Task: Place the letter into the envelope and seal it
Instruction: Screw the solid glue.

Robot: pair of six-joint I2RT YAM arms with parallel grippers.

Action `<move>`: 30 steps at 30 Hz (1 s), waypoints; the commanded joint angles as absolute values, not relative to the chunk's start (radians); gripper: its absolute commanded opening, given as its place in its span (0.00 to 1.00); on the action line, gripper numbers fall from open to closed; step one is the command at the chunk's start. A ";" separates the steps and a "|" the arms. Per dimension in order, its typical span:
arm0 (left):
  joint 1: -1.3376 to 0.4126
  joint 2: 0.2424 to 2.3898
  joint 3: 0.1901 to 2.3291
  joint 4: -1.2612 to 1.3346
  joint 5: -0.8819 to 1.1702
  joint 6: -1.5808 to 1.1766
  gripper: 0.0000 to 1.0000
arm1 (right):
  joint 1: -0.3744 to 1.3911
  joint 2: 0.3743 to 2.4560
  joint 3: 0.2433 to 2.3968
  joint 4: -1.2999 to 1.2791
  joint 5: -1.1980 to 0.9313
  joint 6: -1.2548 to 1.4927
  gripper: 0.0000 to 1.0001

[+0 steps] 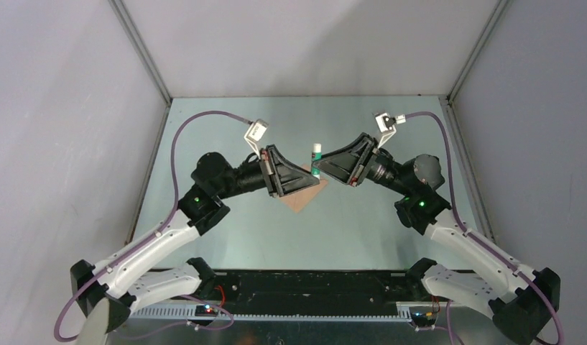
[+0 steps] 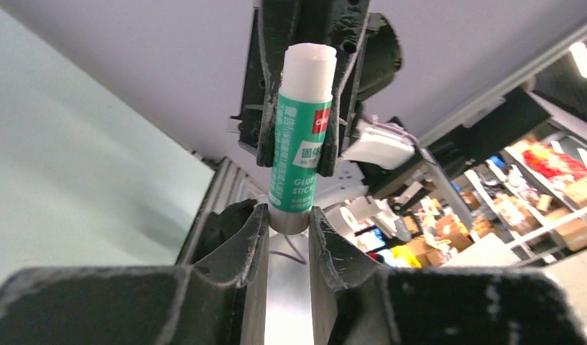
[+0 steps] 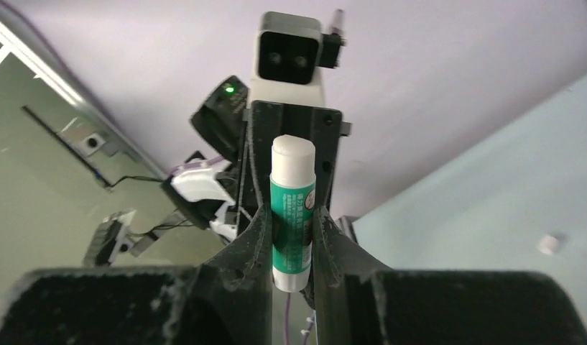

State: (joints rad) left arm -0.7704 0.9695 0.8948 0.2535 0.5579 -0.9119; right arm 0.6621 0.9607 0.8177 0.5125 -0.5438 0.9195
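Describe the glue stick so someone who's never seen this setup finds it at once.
Start at the middle of the table, where the left pincer and the right pincer meet tip to tip above a tan paper. Upright between them, gripped by both, is the glue stick: a small green tube with a white cap, the only green-and-white item there.

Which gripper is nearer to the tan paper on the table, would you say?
Left, seemingly: the left gripper hangs over the tan paper, while the right gripper reaches only above its far corner.
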 commanded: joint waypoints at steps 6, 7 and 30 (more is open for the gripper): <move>-0.739 1.042 0.855 0.917 0.737 -1.287 0.00 | 0.629 1.069 0.811 1.058 -0.857 1.217 0.00; -0.739 1.059 0.856 0.982 0.759 -1.370 0.00 | 0.627 1.078 0.811 1.091 -0.864 1.240 0.00; -0.713 0.981 0.900 0.485 0.703 -1.041 0.74 | 0.624 0.904 0.872 0.297 -0.481 0.894 0.00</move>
